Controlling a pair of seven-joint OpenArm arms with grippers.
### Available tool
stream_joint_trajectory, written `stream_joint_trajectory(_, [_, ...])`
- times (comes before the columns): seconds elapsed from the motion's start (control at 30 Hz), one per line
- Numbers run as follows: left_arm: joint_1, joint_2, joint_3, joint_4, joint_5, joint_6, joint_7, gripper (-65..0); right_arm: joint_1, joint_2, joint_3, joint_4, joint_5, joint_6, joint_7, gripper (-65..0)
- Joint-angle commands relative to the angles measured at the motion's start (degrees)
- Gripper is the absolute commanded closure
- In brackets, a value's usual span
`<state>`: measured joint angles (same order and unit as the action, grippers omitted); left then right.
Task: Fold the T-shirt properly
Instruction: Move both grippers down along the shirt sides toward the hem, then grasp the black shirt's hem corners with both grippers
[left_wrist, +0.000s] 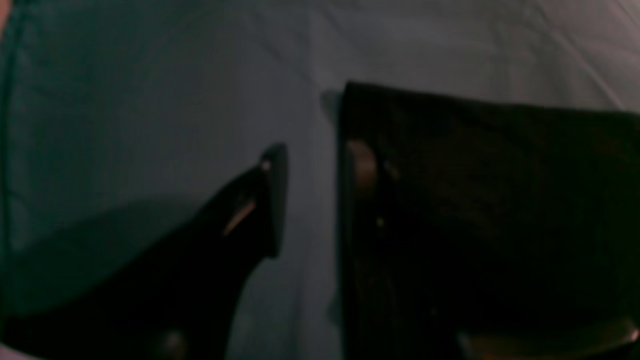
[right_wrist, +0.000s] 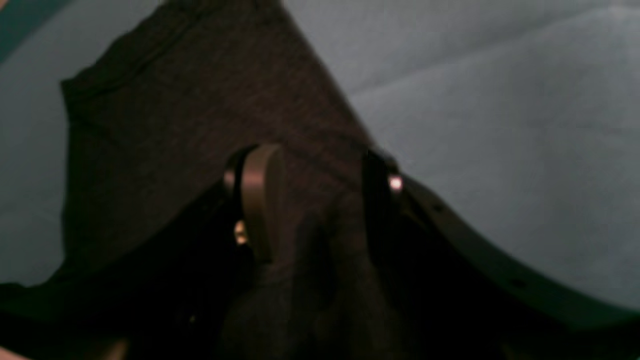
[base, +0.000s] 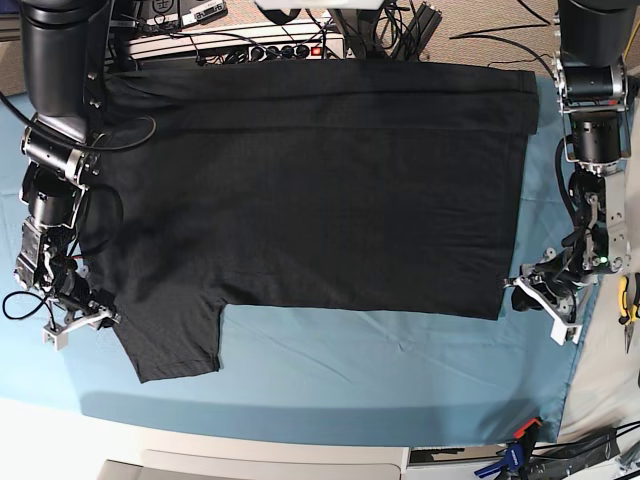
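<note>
- The large black short-sleeved cotton T-shirt (base: 320, 190) lies flat on the teal-blue table cloth (base: 350, 370), filling the upper and middle part of the base view. Its long axis runs left to right across the frame; a sleeve points down at the lower left, and the straight hem edge stands at the right.
- The right gripper (base: 95, 312), at the left edge of the base view, has its jaws standing apart above the flat shirt, with nothing between its fingers (right_wrist: 260, 200).
- The left gripper (base: 535, 297), at the right edge, is partly open, one finger (left_wrist: 272, 195) over bare cloth, the other finger against the shirt's edge.
- Only the wrist views show the jaw gaps; only the base view shows the whole shirt.
</note>
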<state>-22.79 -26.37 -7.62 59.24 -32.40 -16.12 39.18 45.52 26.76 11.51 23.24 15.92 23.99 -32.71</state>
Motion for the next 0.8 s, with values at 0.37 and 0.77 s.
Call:
stream_joint_trajectory(0.37, [-5.0, 1.1, -0.4, -5.9, -0.6, -0.4, -1.6, -20.9, 2.1, 1.0, 0.2, 1.0, -1.0, 0.3, 3.3, -25.8])
stream_joint_trajectory(0.77, [-5.0, 1.1, -0.4, -9.1, 0.9, 0.9, -2.4, -20.9, 2.1, 1.8, 0.2, 1.0, -7.6, -5.0, 2.8, -25.8])
